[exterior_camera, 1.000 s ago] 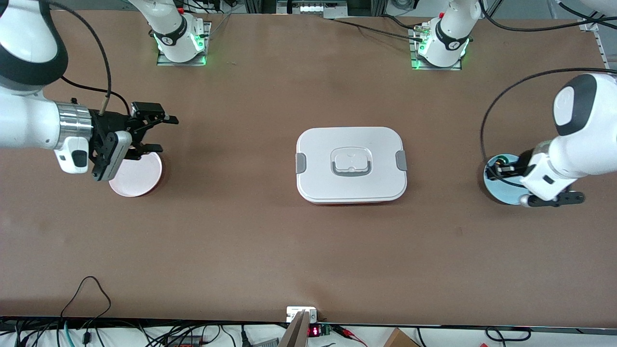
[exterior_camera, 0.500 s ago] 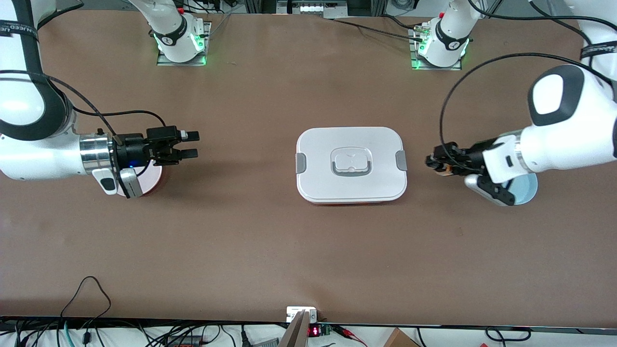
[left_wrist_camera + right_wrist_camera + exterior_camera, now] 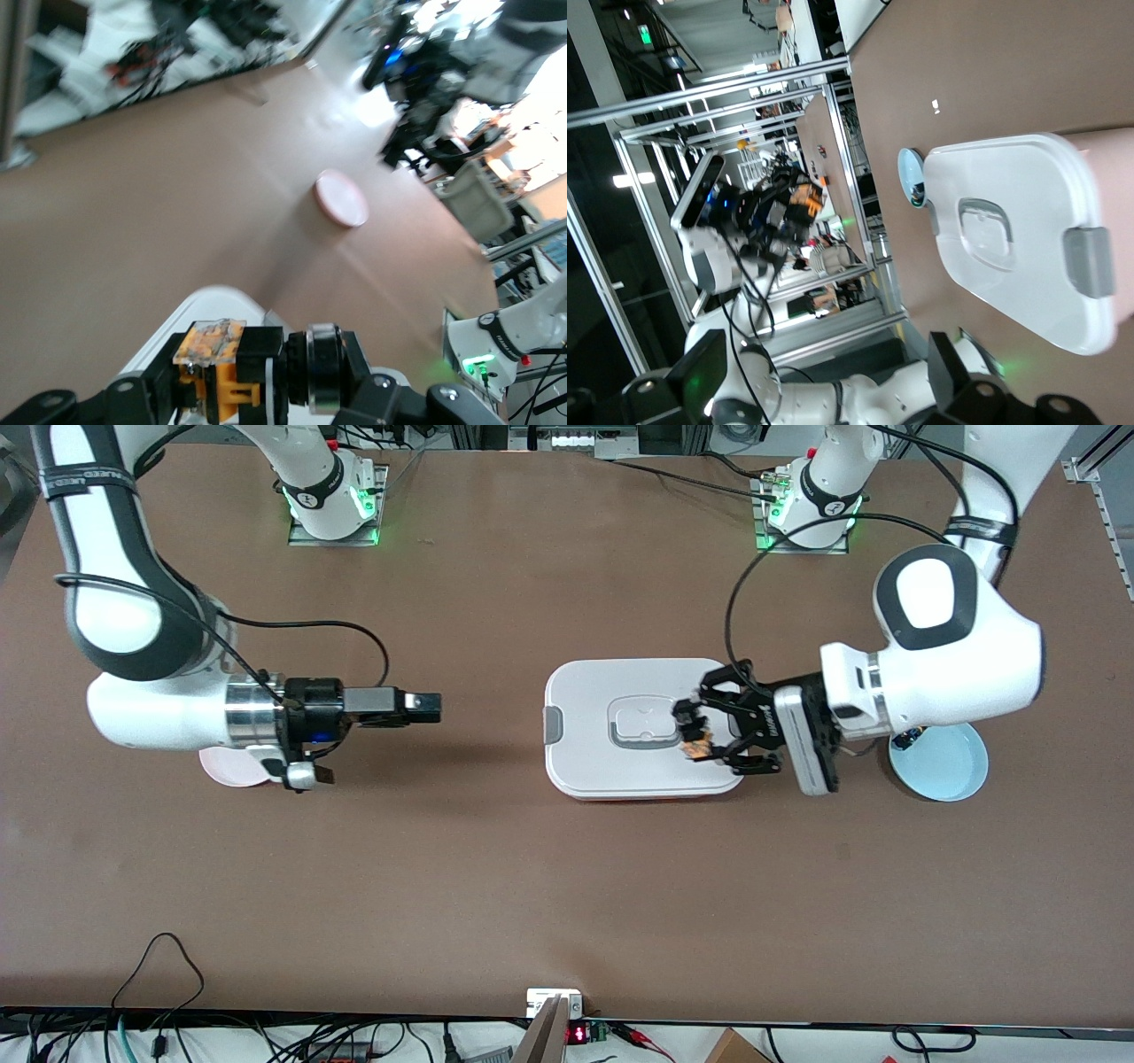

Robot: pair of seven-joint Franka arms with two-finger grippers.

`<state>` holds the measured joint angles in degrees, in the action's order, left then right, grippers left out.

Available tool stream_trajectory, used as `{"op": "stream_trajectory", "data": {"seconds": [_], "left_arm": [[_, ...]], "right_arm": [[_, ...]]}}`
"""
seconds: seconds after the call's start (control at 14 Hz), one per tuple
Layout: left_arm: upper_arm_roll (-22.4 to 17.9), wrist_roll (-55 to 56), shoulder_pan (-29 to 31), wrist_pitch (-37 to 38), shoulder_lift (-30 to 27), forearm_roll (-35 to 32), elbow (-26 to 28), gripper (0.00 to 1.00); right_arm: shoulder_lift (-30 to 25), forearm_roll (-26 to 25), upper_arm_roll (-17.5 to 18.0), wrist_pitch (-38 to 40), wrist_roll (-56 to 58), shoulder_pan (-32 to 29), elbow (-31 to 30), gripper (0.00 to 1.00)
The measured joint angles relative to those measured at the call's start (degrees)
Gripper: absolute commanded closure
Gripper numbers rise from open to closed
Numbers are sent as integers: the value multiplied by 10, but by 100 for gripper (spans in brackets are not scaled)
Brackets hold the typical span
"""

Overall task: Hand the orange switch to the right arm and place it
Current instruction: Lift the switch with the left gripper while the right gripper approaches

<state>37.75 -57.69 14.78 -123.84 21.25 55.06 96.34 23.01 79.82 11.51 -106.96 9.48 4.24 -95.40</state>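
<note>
The left pincer [image 3: 693, 737] hangs over the white lidded box [image 3: 644, 727] at mid-desk, clamped on the orange switch [image 3: 695, 746]; the left wrist view shows the switch [image 3: 217, 367] pinched crosswise between the fingers. The right pincer [image 3: 423, 708] is over bare desk [image 3: 496, 886] between the pink dish [image 3: 226, 769] and the box, pointing toward the box with its fingers spread wide. A blue dish [image 3: 943, 766] sits toward the left arm's end, with what may be a small dark part on its rim.
</note>
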Motion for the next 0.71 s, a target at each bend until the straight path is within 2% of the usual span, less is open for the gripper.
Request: {"op": "stream_trajectory", "data": {"seconds": [0.36, 0.57, 0.71], "left_arm": [[15, -298, -34, -21, 20, 201, 13, 89], [30, -398, -55, -62, 26, 303, 26, 89], [32, -428, -68, -77, 26, 337, 30, 89]], "right_arm": [[1, 91, 2, -119, -82, 75, -2, 0], [1, 138, 2, -170, -116, 108, -2, 0], [1, 179, 2, -206, -125, 131, -2, 0]]}}
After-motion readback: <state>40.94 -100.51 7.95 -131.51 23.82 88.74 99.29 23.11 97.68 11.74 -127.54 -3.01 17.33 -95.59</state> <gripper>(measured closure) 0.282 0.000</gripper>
